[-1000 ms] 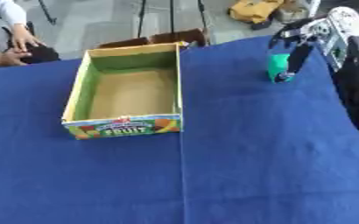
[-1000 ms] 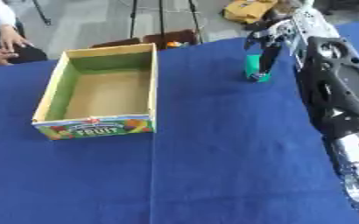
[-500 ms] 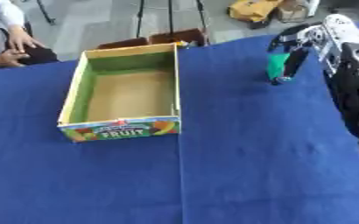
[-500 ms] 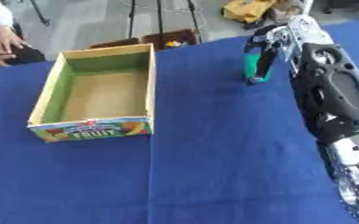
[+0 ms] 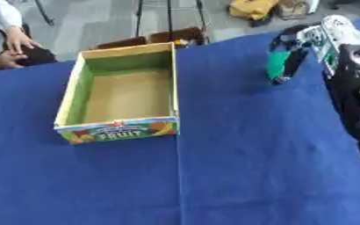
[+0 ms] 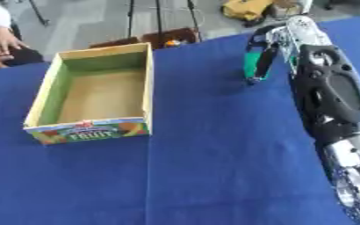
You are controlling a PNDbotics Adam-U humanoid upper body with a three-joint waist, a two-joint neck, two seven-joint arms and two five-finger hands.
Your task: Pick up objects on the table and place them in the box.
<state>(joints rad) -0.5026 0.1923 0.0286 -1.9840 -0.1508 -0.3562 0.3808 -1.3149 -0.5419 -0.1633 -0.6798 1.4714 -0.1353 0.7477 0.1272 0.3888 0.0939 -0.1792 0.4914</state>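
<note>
Reading "FRUIT" on box [image 5: 118, 134] front — right hand [image 6: 269, 41] pinching green object [image 5: 276, 65]

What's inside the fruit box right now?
Nothing visible: the box shows a bare brown floor and green inner walls. The near wall hides a strip of floor behind it. The green object is at the right hand.

The box [image 5: 118, 131] bears the word "FRUIT" on its front panel.
</note>
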